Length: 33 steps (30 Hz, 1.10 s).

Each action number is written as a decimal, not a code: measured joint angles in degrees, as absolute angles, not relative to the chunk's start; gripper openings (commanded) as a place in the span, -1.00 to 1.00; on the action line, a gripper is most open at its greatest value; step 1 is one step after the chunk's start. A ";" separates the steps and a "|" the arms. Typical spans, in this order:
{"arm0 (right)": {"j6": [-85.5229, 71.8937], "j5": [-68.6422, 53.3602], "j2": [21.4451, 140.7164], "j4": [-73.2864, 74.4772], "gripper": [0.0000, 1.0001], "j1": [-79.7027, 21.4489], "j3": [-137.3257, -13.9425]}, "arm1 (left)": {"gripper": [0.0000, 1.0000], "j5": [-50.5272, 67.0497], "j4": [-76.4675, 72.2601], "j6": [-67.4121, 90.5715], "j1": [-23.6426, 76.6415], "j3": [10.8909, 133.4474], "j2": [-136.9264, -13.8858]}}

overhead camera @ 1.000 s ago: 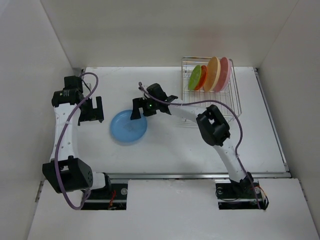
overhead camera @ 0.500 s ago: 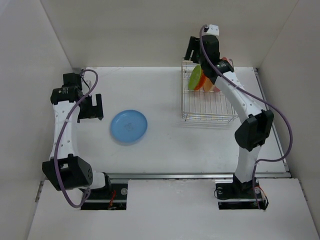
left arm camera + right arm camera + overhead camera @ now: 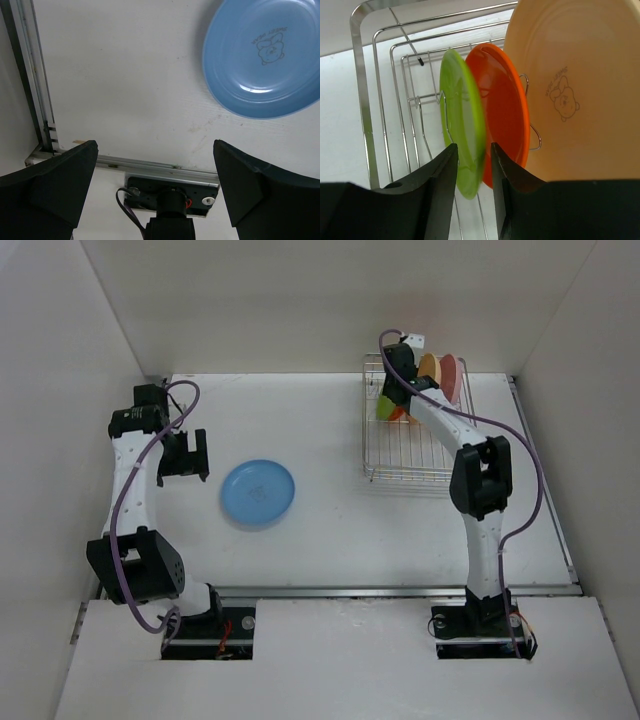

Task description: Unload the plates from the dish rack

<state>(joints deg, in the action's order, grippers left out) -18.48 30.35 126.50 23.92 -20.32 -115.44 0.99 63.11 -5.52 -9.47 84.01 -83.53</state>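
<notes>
Looking down from above, we see the rectangular silver wire dish rack (image 3: 420,455) at the far right of the white table (image 3: 330,530), with the right arm stretched out to its far left corner. Four plates stand on edge in the rack, side by side along its far end. From left to right they are a small round lime green plastic plate (image 3: 461,125), a small round orange-red plastic plate (image 3: 502,110), a larger round tan-orange plastic plate (image 3: 580,75) and a round pink plastic plate (image 3: 451,375). The tan-orange one carries a small printed bear on the face turned to the right wrist camera.

In that wrist view the right gripper (image 3: 474,150) straddles the edge of the lime green plate nearest the camera. Its two black fingers (image 3: 437,195) stand close together, one on each face of the plate, and the right-hand one is slipped between the green plate and the orange-red one. The green rim is blurred where it passes between them, so we cannot tell whether the pads press on it or only bracket it.

On the left side of the table the left gripper (image 3: 155,145) hangs above the surface with its fingers spread wide, and only table shows between them. The round blue plastic plate (image 3: 258,492) lies flat and face up on the table just to the right of that gripper, well apart from the rack. From the left wrist we make out a small bear print near its middle.
</notes>
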 measured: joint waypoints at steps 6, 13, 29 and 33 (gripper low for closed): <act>-19.11 30.85 127.61 23.73 -0.36 -20.32 -115.44 | 1.00 0.99 62.92 -5.52 -9.47 84.01 -83.57; -18.74 31.88 128.68 24.93 -1.00 -19.59 -116.03 | 1.00 0.99 62.76 -5.54 -9.47 84.01 -83.57; -9.13 45.01 102.80 21.26 -1.00 -27.53 -109.73 | 1.00 1.93 62.81 -6.04 -9.47 84.01 -83.40; -8.12 36.58 99.24 16.75 -1.00 -32.05 -108.14 | 1.00 2.44 62.81 -6.13 -9.47 84.01 -83.40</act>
